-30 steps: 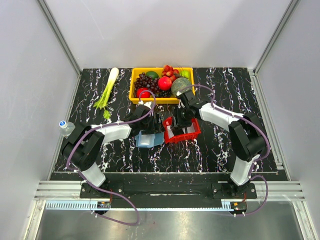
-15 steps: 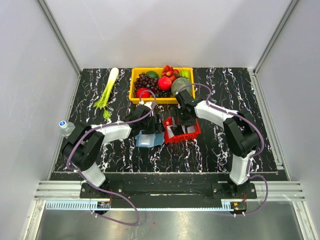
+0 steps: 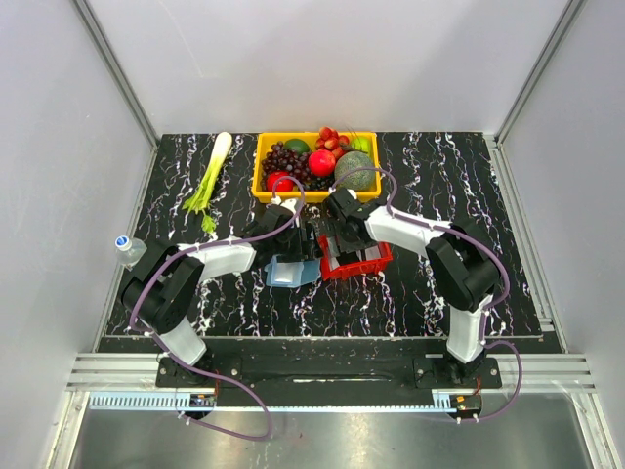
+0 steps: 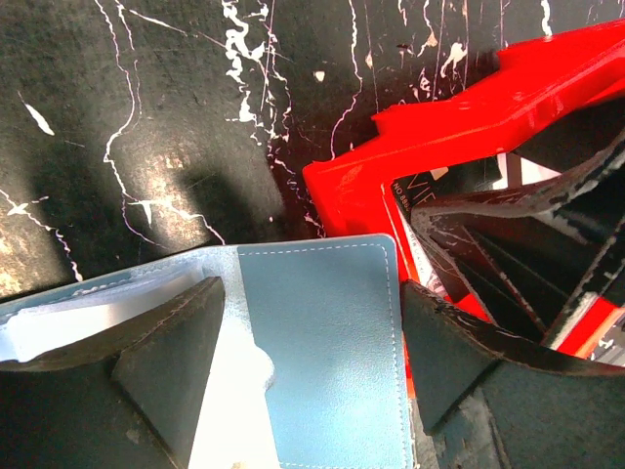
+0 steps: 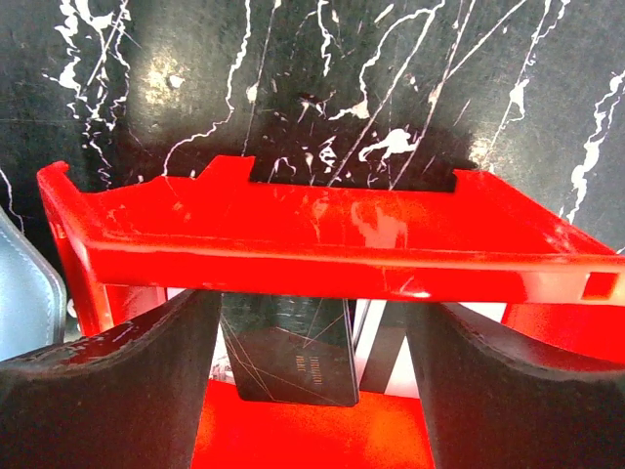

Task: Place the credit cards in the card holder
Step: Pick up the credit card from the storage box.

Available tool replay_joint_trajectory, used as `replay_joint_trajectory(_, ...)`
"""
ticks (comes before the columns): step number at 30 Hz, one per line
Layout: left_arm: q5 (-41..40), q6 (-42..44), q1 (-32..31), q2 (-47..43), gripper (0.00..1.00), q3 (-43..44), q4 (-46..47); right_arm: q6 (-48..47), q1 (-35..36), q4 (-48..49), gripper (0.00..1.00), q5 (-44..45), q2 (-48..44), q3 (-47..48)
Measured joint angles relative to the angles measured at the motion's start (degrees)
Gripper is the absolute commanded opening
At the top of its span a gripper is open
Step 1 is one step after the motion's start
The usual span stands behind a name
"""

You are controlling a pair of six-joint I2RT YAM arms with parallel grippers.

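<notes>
- Credit cards (image 5: 293, 357) sit inside the red tray (image 5: 293, 244), a dark one propped near its far wall. The blue card holder (image 4: 322, 342) lies open on the counter (image 4: 146, 98), just beside the tray on the left arm's side.
- Right pincer (image 5: 312, 322) hangs over the tray, spread wide around the dark card, gripping nothing.
- Left pincer (image 4: 311, 293) straddles the card holder, jaws wide, nothing held.
- Likely risk: the thin card slips flat as the fingers close, or a knocked tray wall shoves the holder.
</notes>
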Motion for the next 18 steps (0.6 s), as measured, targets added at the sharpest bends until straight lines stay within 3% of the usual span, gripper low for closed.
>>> replay_joint_trajectory(3, 0.2, 0.0, 0.1, 0.0, 0.76, -0.3, 0.5, 0.6, 0.9, 1.4, 0.84, 1.2, -0.7, -1.1)
replay_joint_trajectory(7, 0.6, 0.0, 0.3, 0.0, 0.76, -0.4, 0.8, 1.2, 1.3, 1.8, 0.81, 1.3, -1.6, -2.1)
replay_joint_trajectory(12, 1.1, 0.0, 0.5, 0.0, 0.77, -0.6, 1.0, 1.0, 1.4, 1.3, 0.68, 1.7, -1.0, -1.7)
replay_joint_trajectory(16, 1.3, 0.0, 0.7, 0.0, 0.77, -0.8, 1.4, 1.6, 1.4, 1.6, 0.50, 1.6, -1.0, -1.6)
replay_joint_trajectory(18, 1.6, 0.0, 0.8, 0.0, 0.76, -0.9, 1.5, 2.2, 1.4, 2.2, 0.47, 1.1, -1.0, -1.9)
